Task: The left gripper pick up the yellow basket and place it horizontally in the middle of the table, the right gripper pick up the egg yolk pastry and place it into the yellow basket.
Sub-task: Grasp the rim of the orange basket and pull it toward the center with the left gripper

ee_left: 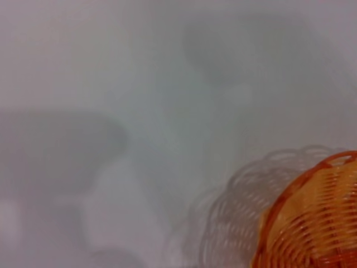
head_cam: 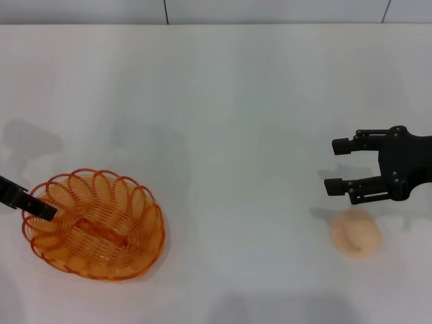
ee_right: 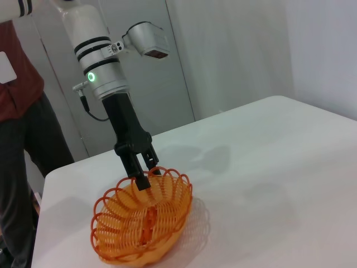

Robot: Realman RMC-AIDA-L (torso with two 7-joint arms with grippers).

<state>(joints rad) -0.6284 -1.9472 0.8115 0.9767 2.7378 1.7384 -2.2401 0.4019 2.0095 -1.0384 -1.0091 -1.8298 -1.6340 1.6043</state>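
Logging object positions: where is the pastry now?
In the head view the pastry lies on the table on the robot's right, just below the open right end effector.

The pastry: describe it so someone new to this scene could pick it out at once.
On the white table, look to the robot's right side, away from the yellow basket that the left gripper is about to grip by its rim on the other side. Beside the open right gripper, on its near side, lies the pastry. It is the only small, round, solid pale beige lump; the basket is a wide yellow wire oval.
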